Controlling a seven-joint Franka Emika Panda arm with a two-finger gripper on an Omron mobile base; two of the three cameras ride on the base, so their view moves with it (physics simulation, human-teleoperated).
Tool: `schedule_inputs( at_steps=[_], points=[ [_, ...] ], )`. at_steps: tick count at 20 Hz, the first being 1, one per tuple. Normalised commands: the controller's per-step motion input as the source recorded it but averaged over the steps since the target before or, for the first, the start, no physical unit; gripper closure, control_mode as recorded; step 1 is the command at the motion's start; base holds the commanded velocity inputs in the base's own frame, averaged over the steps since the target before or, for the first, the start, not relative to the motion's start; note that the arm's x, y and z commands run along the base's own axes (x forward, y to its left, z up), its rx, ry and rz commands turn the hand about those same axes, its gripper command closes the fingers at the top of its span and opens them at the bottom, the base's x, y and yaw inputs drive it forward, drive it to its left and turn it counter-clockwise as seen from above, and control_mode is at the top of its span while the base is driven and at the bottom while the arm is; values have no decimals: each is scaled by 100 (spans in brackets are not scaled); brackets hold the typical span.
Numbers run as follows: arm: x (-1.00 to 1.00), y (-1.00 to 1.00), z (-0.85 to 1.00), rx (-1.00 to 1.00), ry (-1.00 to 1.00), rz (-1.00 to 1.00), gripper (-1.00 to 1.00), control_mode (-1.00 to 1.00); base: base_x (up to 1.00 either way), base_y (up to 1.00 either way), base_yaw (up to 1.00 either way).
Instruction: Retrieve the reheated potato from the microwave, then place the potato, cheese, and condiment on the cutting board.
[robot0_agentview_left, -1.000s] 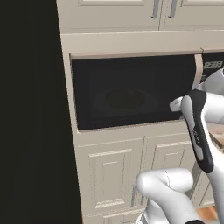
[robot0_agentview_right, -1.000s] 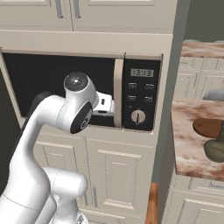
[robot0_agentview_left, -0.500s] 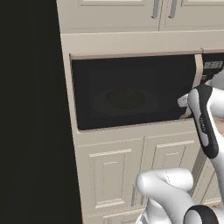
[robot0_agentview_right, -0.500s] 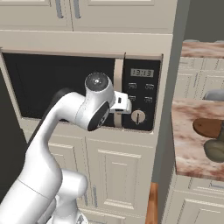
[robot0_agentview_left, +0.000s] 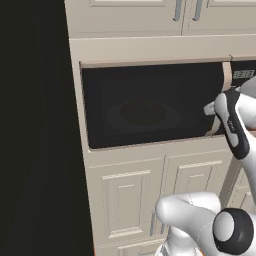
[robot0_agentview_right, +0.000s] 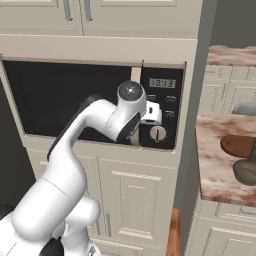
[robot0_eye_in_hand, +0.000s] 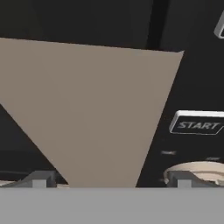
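I have the gripper (robot0_eye_in_hand: 111, 179) spread wide, its two dark fingertips (robot0_eye_in_hand: 39, 178) apart and holding nothing, right up against the microwave (robot0_agentview_left: 150, 107); a beige handle (robot0_eye_in_hand: 94, 113) on the door's right edge lies between them, and whether they touch it I cannot tell; just right of the handle I read a START button (robot0_eye_in_hand: 197, 125) on the black control panel (robot0_agentview_right: 162, 107), with the pale knob (robot0_agentview_right: 158, 133) below it; the microwave door is shut, its dark glass showing a faint round turntable (robot0_agentview_left: 142, 114) inside, and I cannot make out the potato through it; above the microwave sit cream upper cabinets (robot0_agentview_left: 150, 15), below it cream lower doors (robot0_agentview_right: 130, 200); well to the right of the microwave, on a marbled counter (robot0_agentview_right: 220, 165), I see part of the dark-brown cutting board (robot0_agentview_right: 239, 146) and, just nearer, the olive-green condiment (robot0_agentview_right: 246, 171).
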Motion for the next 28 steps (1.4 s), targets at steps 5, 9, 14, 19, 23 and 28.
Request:
schedule_inputs(
  at_steps=[5, 9, 14, 19, 23, 28],
  points=[
    [45, -2, -9, 2, -13, 0, -100, -100, 0, 0, 0],
    [40, -4, -9, 1, -11, 0, -100, -100, 0, 0, 0],
    [32, 3, -16, 0, -20, 0, -100, -100, 0, 0, 0],
    [22, 15, -20, 0, -30, 0, -100, -100, 0, 0, 0],
    [33, 15, -19, 0, -30, -2, -100, -100, 0, 0, 0],
    [68, 10, -12, 2, -7, -5, -100, -100, 0, 0, 0]
  ],
)
